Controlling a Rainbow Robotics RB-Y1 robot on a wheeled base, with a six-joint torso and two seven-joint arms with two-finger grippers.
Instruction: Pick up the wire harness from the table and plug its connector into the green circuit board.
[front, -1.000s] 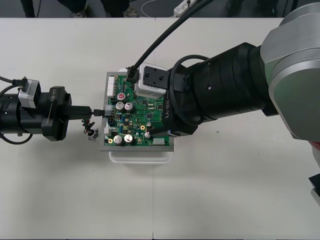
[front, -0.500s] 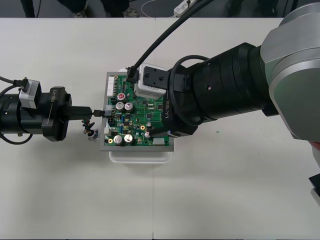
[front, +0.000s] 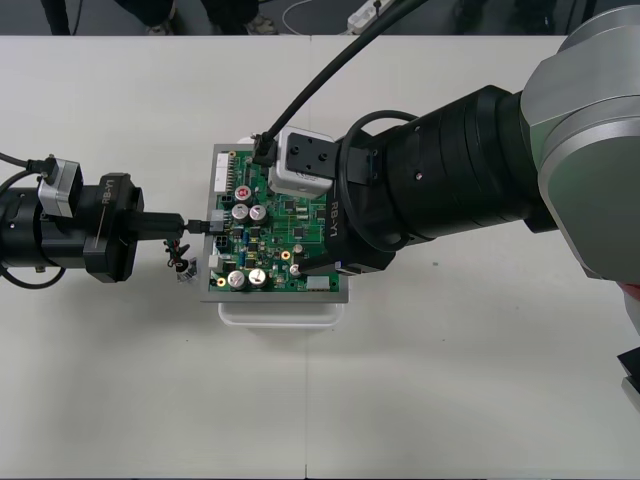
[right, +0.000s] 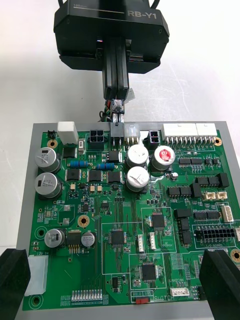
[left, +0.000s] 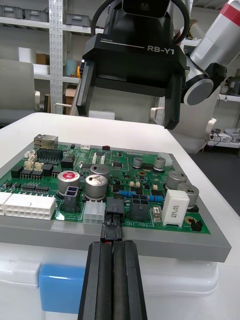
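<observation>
1. The left gripper (front: 184, 224) is clamped on the wire harness (front: 180, 255) by its black plug (left: 114, 212). The plug sits just past the fingertips, at an edge socket of the green circuit board (front: 290, 235); whether it is fully seated can't be told.
2. The right gripper (right: 118, 280) hovers over the board, fingers (right: 14, 280) wide apart.
3. It's a light, floppy thing: the loose length droops beside the left fingers. The stiff plug body looks like the right hold, and the pins probably bend easily.
4. Against half a second ago, nothing shifts; both arms hold position.
</observation>
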